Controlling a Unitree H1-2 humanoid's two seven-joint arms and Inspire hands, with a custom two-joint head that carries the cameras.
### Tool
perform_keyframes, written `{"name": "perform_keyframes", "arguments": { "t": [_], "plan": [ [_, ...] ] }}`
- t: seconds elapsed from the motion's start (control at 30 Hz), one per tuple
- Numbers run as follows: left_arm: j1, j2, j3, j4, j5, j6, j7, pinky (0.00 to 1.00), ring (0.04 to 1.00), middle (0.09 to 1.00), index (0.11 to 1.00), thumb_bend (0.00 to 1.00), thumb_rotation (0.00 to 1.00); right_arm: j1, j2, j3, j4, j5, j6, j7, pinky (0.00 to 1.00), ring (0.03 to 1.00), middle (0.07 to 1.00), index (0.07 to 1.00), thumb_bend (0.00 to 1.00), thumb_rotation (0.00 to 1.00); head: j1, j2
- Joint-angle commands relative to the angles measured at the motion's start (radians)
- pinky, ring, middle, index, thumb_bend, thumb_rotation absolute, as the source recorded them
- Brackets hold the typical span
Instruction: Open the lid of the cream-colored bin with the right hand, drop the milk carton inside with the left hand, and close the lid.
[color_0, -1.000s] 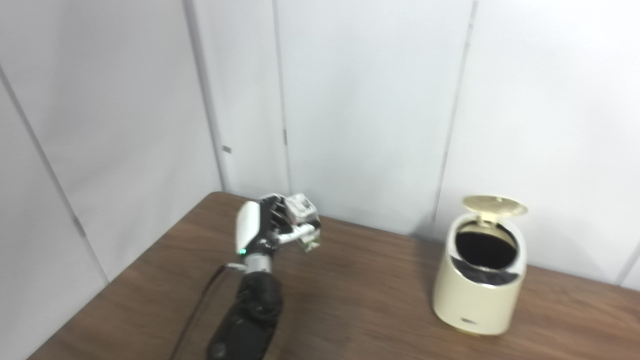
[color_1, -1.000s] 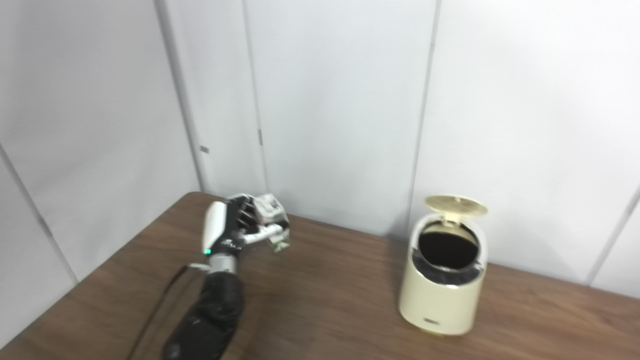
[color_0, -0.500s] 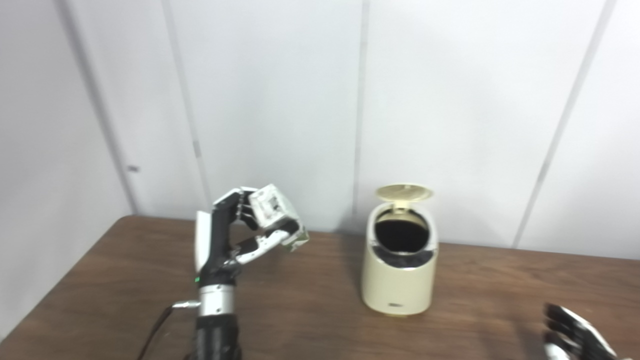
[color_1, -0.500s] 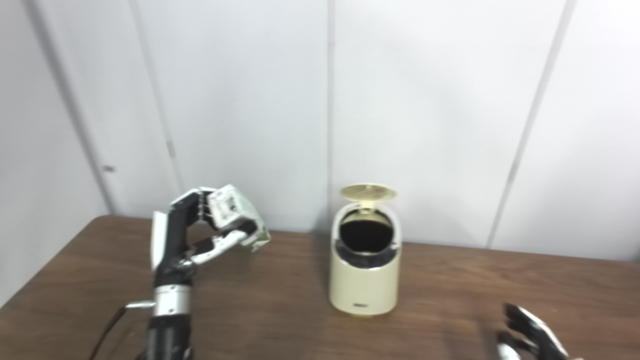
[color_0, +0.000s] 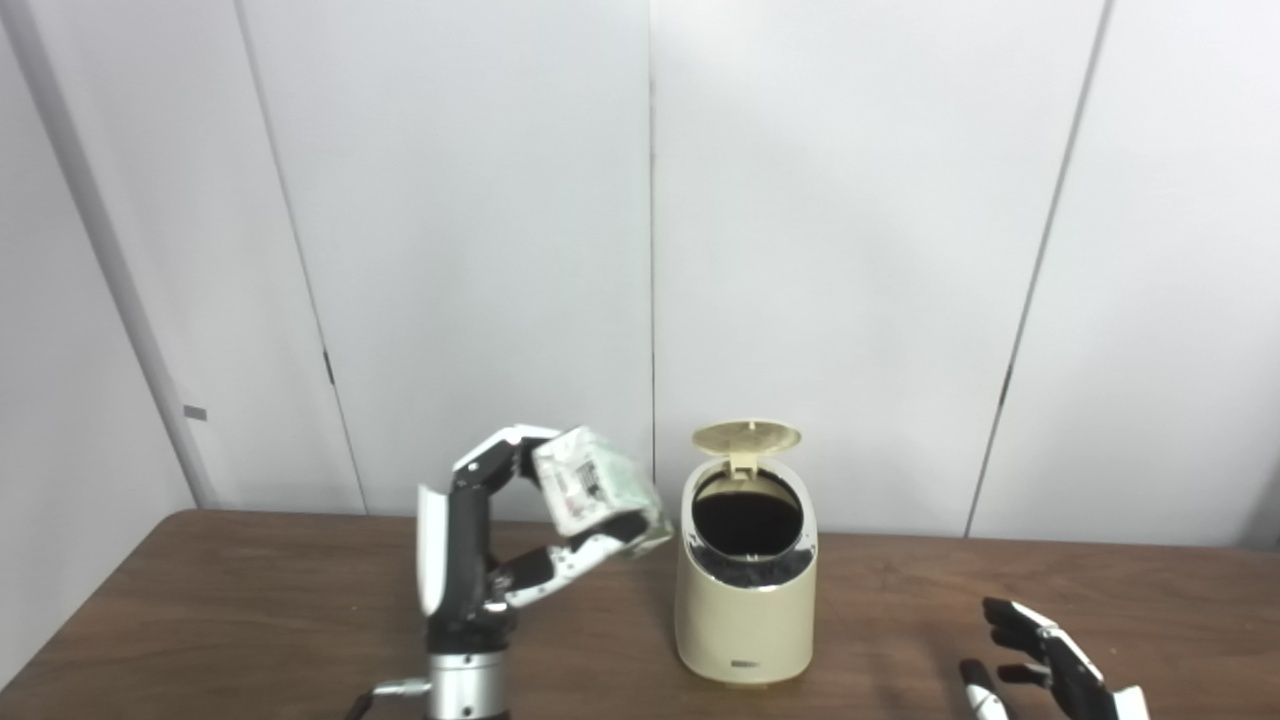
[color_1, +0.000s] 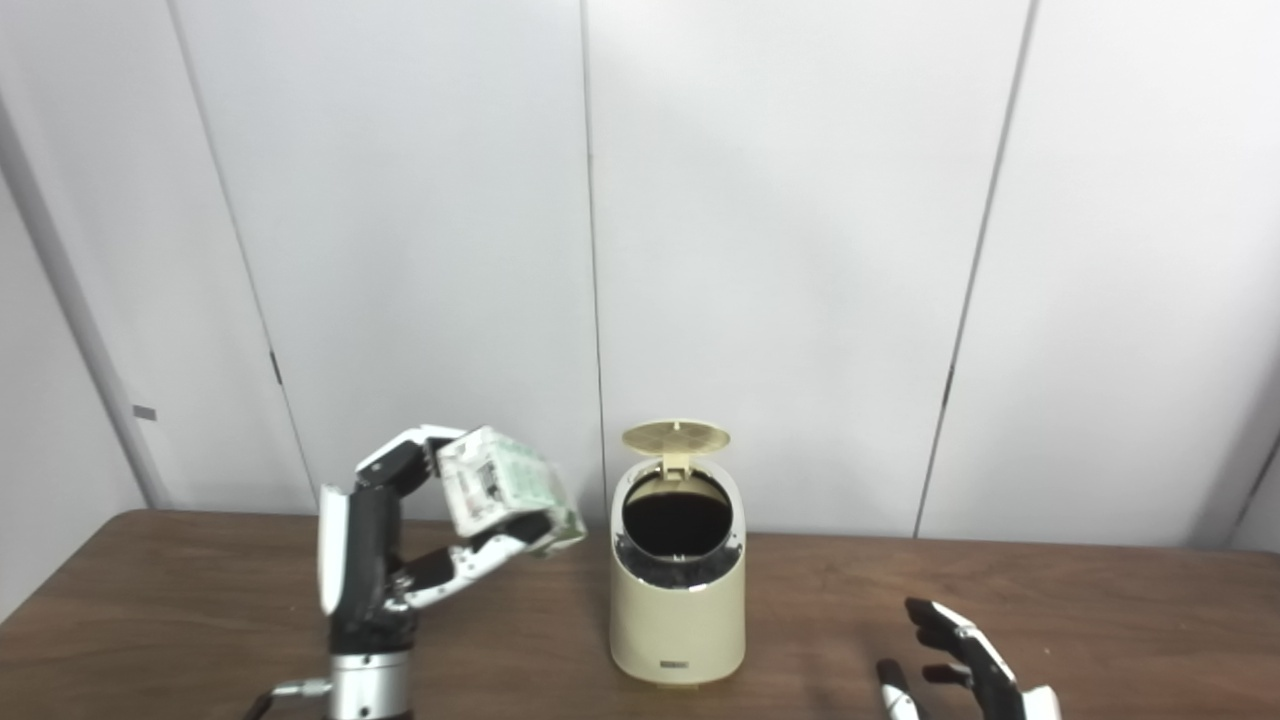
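Milk carton (color_0: 595, 490): held tilted in the left robot hand (color_0: 480, 560), clamped between the upper fingers (color_0: 495, 448) and the thumb below. It sits left of centre in the frame, raised above the tabletop (color_0: 250, 600), just beside the upper left edge of the cream-colored bin (color_0: 745, 590). Carton and bin do not touch.

Cream-colored bin: upright on the tabletop at lower centre of the frame. Lid (color_0: 746, 437) is up, hinged at the back and standing nearly flat above the opening. The round opening (color_0: 747, 520) shows dark inside; contents cannot be made out. Small label low on the front wall, too small to read.

Left robot hand: palm upright, white back plate facing left, silver wrist at the bottom edge of the frame.

Right robot hand (color_0: 1050, 665): lower right corner of the frame, partly cut off by the bottom edge. Fingers apart, holding nothing, low over the tabletop, well apart from the bin.

Background: white wall panels (color_0: 850, 250) behind the tabletop.
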Motion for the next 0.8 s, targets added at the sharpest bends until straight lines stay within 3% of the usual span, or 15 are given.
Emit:
{"name": "perform_keyframes", "arguments": {
  "t": [0.0,0.07,0.17,0.47,0.6,0.7,0.77],
  "plan": [
    [-0.069,0.005,-0.034,0.024,0.014,-0.035,0.051,0.35,0.443,0.471,0.497,0.50,0.00,0.029,0.031,0.021,0.069,-0.008,-0.010,-0.015,0.58,0.730,0.756,0.738,0.12,0.20,-0.001,-0.001],
    [-0.088,0.009,-0.069,0.063,0.017,-0.035,0.088,0.36,0.449,0.471,0.493,0.50,0.00,0.027,0.033,0.020,0.069,-0.002,0.003,-0.012,0.54,0.694,0.746,0.743,0.12,0.17,-0.004,-0.004],
    [-0.118,0.011,-0.123,0.125,0.011,-0.035,0.152,0.34,0.439,0.476,0.494,0.50,0.00,0.024,0.036,0.019,0.073,0.010,0.010,-0.009,0.48,0.645,0.742,0.751,0.13,0.21,-0.014,-0.007],
    [-0.150,0.048,-0.216,0.180,0.003,-0.035,0.262,0.34,0.437,0.478,0.493,0.50,0.00,0.021,0.031,0.026,0.083,0.015,0.001,-0.018,0.52,0.681,0.749,0.750,0.14,0.23,-0.021,-0.009],
    [-0.250,0.061,-0.297,0.372,-0.007,-0.035,0.363,0.39,0.455,0.472,0.488,0.50,0.00,0.033,0.048,0.030,0.067,0.009,0.012,-0.030,0.49,0.662,0.739,0.748,0.15,0.20,-0.068,-0.004],
    [-0.283,0.074,-0.331,0.437,-0.041,-0.035,0.402,0.40,0.460,0.470,0.487,0.50,0.00,0.040,0.054,0.033,0.064,0.014,0.004,-0.033,0.44,0.601,0.716,0.755,0.16,0.17,-0.076,-0.004],
    [-0.303,0.076,-0.350,0.479,-0.060,-0.035,0.425,0.40,0.460,0.470,0.487,0.50,0.00,0.044,0.057,0.035,0.059,0.020,0.002,-0.029,0.47,0.636,0.716,0.753,0.16,0.14,-0.078,-0.004]
  ]
}}
